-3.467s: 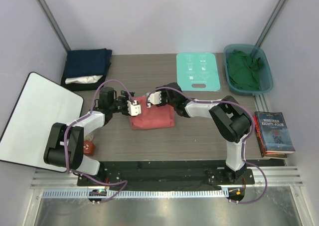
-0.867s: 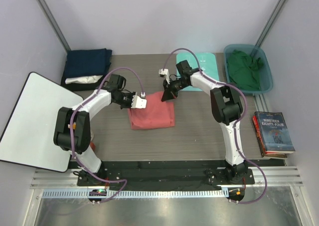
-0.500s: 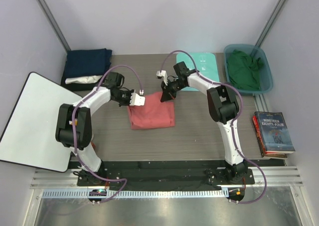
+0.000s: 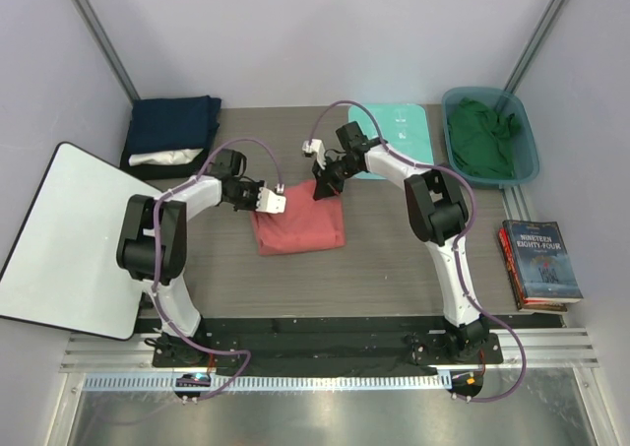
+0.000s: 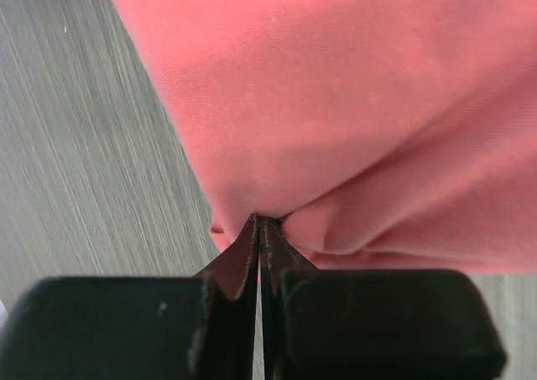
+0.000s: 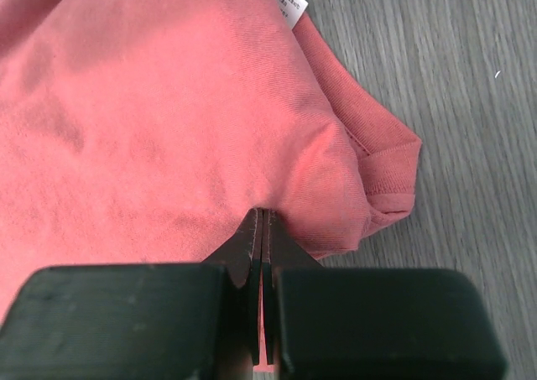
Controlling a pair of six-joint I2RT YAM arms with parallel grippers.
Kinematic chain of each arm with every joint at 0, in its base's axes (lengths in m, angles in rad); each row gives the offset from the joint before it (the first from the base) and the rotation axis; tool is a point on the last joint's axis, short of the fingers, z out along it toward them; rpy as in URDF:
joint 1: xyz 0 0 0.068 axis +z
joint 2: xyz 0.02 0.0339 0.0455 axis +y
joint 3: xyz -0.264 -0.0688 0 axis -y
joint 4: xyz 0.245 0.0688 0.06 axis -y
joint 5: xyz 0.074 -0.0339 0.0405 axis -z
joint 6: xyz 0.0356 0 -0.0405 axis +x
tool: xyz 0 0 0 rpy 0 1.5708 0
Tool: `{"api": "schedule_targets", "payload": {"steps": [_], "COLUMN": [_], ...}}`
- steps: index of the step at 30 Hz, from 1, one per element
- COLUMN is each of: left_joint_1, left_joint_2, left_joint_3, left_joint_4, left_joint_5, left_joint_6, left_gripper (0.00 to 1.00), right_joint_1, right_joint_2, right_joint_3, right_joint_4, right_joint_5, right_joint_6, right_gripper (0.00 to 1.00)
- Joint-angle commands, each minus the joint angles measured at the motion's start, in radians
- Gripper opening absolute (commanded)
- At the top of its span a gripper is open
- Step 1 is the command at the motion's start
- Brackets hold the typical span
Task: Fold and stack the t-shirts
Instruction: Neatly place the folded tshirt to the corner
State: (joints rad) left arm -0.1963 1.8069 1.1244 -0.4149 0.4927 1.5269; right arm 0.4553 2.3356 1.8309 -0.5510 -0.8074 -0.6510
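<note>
Coral-red t-shirt (image 4: 300,229) gripped by left hand (image 5: 260,222), right hand (image 6: 262,214), board (image 4: 409,137) beyond

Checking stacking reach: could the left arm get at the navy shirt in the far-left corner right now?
Probably, by distance: the navy shirt lies close, with only table between. But the left claw is shut on the red shirt, so it is not free.

The coral-red t-shirt (image 4: 300,227) lies folded square at the middle of the counter (image 4: 394,244), both far corners pinched up. A folded navy blue t-shirt (image 4: 175,123) tops a white t-shirt (image 4: 165,157) far left. A dark green t-shirt (image 4: 482,136) lies crumpled in a bin (image 4: 529,131).
</note>
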Motion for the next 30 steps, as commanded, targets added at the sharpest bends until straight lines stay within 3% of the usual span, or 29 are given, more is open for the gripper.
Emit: {"api": "schedule_targets", "payload": {"steps": [1, 9, 17, 23, 27, 30], "left_joint_1": [-0.003, -0.003, 0.008, 0.034, 0.037, 0.035], "left_joint_2": [0.026, 0.011, -0.096, -0.181, -0.152, -0.109], "left_joint_3": [-0.003, -0.080, -0.054, 0.063, 0.170, 0.227], "left_joint_4": [0.157, 0.402, 0.361, 0.041, -0.420, -0.670], "left_joint_5": [-0.054, -0.140, -0.034, 0.186, 0.291, 0.323], "left_joint_6": [-0.023, -0.080, -0.148, -0.153, 0.007, 0.146], "left_gripper": [0.00, 0.00, 0.00, 0.00, 0.00, 0.00], "right_joint_1": [0.016, 0.031, 0.036, 0.037, 0.037, 0.037], "right_joint_2": [0.013, 0.013, 0.007, 0.004, 0.002, 0.001], "right_joint_3": [0.031, 0.022, 0.011, 0.007, 0.007, 0.008], "right_joint_4": [0.031, 0.034, 0.039, 0.043, 0.043, 0.045], "right_joint_5": [0.025, 0.047, 0.065, 0.083, 0.093, 0.099], "right_joint_6": [0.007, 0.007, 0.002, -0.004, -0.010, -0.013], "right_gripper": [0.01, 0.01, 0.01, 0.01, 0.01, 0.01]}}
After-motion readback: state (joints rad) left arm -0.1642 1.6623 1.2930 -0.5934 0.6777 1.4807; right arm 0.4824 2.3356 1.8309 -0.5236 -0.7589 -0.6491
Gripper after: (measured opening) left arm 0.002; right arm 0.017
